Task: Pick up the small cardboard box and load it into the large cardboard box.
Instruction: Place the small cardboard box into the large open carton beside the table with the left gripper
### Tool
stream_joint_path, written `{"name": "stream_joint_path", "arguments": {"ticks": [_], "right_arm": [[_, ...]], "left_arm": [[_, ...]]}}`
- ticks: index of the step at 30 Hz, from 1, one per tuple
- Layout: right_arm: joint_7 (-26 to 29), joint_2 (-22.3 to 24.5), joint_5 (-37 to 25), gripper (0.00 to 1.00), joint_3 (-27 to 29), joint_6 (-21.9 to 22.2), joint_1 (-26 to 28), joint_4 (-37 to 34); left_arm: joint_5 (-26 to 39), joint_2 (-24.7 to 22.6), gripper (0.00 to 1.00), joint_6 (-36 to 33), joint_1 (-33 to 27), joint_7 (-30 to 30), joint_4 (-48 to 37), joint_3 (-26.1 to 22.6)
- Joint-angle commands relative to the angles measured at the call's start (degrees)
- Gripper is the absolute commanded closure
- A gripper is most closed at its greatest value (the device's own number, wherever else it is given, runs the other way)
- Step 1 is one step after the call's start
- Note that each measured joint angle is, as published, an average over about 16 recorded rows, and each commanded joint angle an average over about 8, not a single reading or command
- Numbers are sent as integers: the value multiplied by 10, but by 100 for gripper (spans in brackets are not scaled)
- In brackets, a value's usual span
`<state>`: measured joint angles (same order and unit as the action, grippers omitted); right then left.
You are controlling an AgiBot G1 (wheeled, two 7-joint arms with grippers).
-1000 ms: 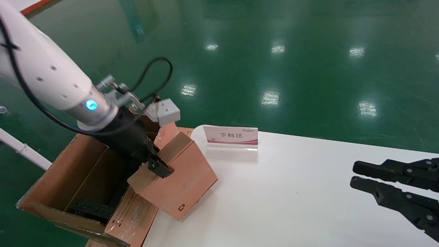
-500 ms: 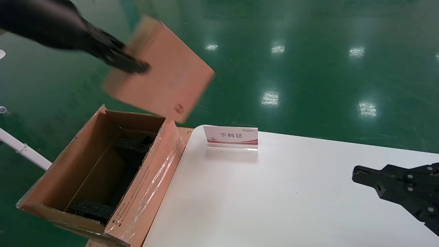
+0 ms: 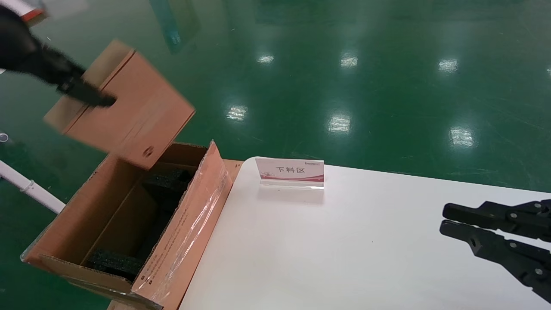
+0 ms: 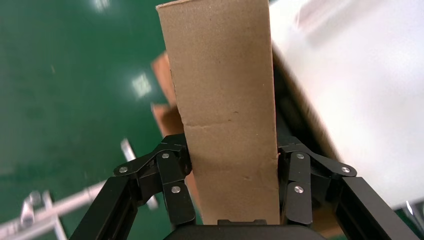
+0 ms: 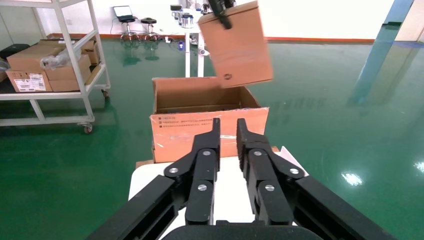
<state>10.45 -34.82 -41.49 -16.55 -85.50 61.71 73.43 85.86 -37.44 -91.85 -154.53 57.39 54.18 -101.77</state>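
Small cardboard box (image 3: 129, 110) hangs tilted in the air above the far end of the large cardboard box (image 3: 181, 228), touching nothing below. My left fingers (image 4: 172, 175) pinch it from both sides. My right fingers (image 3: 486, 234) rest slightly spread over the white bench (image 3: 344, 258), near its right side.

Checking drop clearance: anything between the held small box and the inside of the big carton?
Nothing visible. The left pincer holds the small cardboard box in the air over the far end of the large cardboard box, whose top is open. Black foam blocks lie on its floor. The right pincer hovers over the table.
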Motion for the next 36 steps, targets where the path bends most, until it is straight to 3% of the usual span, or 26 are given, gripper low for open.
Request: {"name": "stream_joint_path", "arguments": {"ticks": [1, 7, 13, 36], "right_arm": [[0, 0, 0, 0, 0, 0, 0, 0], [0, 0, 0, 0, 0, 0, 0, 0], [0, 0, 0, 0, -1, 0, 0, 0], [-1, 1, 1, 0, -1, 1, 0, 0]], "left_arm": [[-8, 1, 100, 0, -13, -2, -4, -42], [-39, -1, 100, 5, -26, 11, -5, -140], [-53, 1, 100, 14, -19, 22, 0, -195], [-43, 25, 100, 81, 61, 94, 20, -244]]}}
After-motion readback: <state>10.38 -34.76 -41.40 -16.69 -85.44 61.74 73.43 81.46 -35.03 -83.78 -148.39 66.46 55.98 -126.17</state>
